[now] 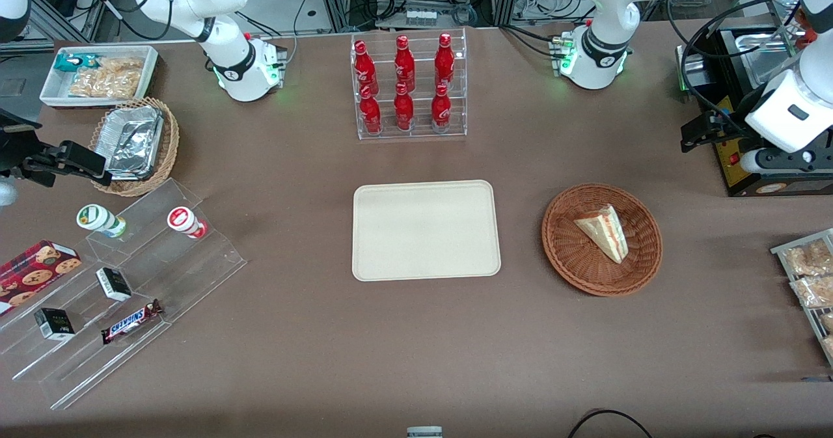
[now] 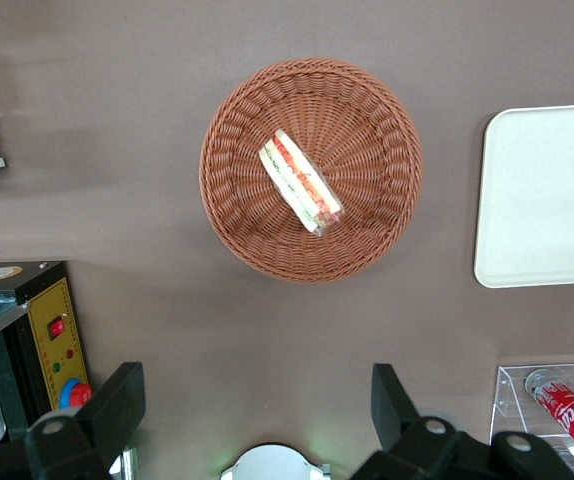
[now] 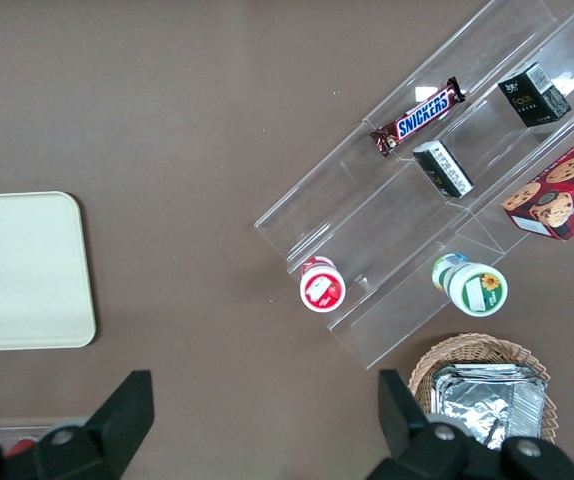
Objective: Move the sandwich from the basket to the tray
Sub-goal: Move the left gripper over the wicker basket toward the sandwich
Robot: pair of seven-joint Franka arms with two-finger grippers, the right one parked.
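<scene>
The sandwich, a pale bread wedge with red and yellow filling, lies in the round reddish-brown wicker basket. Beside the basket, toward the parked arm's end, the cream tray lies flat with nothing on it. My gripper hangs high over the table, farther from the front camera than the basket and toward the working arm's end. It is open wide, with only bare table between its fingers. It touches neither sandwich nor basket.
A clear rack of red bottles stands farther from the front camera than the tray. A black appliance with a yellow panel sits under my gripper. Snack packets lie at the working arm's end; a stepped acrylic shelf at the parked arm's.
</scene>
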